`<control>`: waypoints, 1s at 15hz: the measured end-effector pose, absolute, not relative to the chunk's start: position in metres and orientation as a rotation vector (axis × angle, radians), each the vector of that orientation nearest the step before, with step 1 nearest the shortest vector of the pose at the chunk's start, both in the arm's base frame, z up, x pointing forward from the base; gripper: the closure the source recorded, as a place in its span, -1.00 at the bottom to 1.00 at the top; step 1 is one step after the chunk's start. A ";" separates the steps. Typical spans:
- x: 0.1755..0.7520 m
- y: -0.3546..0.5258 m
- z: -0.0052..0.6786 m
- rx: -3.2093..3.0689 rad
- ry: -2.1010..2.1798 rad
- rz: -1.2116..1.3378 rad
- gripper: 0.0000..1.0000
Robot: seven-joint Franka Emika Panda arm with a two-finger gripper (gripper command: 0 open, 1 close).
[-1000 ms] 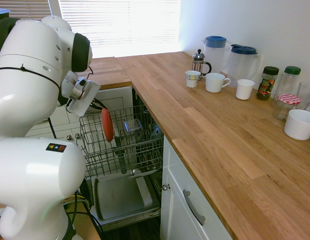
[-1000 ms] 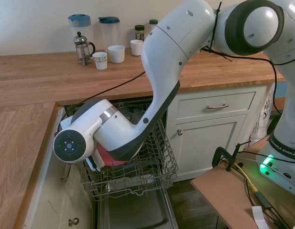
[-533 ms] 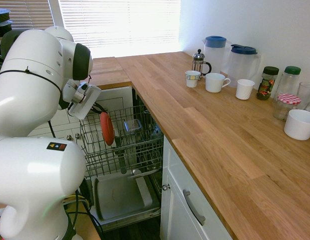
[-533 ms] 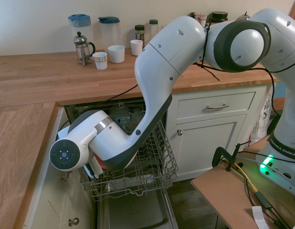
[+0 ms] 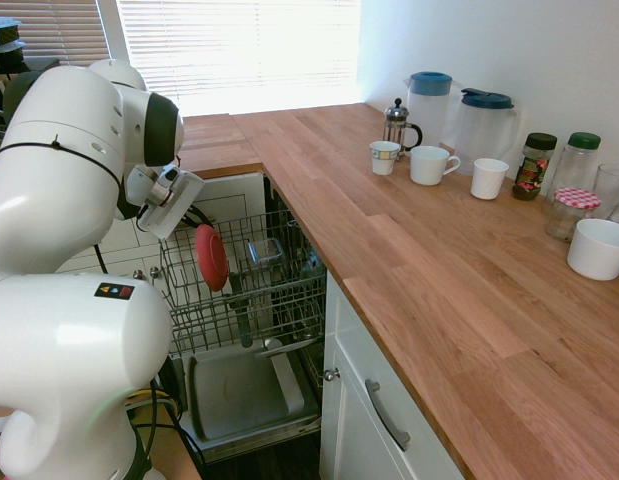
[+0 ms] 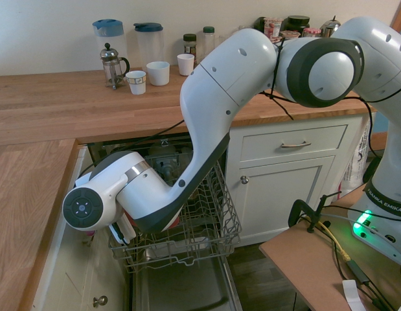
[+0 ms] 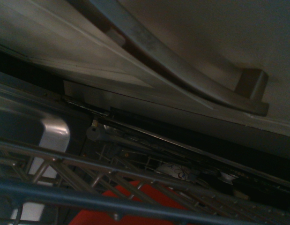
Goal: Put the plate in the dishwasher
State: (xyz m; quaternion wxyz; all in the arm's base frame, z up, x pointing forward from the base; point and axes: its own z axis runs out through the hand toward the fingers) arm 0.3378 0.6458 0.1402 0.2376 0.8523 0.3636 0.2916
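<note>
A white arm fills the left of the first exterior view, its base lettered "FRANKA EMIKA" at the right edge of the second exterior view. A long wooden surface point(image 5: 419, 250) runs from upper centre to lower right of the first exterior view. Below it at lower centre the dishwasher point(image 5: 251, 330) stands open, its grey wire rack point(image 5: 239, 290) pulled out over the dropped grey inner door point(image 5: 244, 390). The hand point(image 5: 194, 222) sits at the rack's left side beside the plate's upper edge; whether its fingers are apart or together cannot be told, as the wrist hides them in both outside views. The plate point(image 5: 211, 258), coral red, stands on edge in the left part of the rack; a red patch of it shows behind the wires at the bottom of the wrist view point(image 7: 135, 206).

In the upper right of the first exterior view stand two clear jugs with blue lids point(image 5: 429, 105) point(image 5: 484, 125), a glass coffee press point(image 5: 397, 125), three white mugs point(image 5: 385, 157) point(image 5: 431, 165) point(image 5: 489, 178), two green-lidded jars point(image 5: 534, 165) point(image 5: 579, 160) and a jar with a red checked lid point(image 5: 572, 212). The darker jar bears a coloured label too small to read. A white bowl point(image 5: 599, 248) sits at the right edge; its contents cannot be seen
</note>
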 end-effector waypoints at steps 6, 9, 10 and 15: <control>0.331 0.649 0.140 2.357 0.993 0.787 -1.00; 0.318 0.656 0.162 2.368 0.975 0.832 -1.00; 0.312 0.656 0.175 2.362 0.963 0.849 -1.00; 0.286 0.638 0.245 2.355 0.864 0.871 -1.00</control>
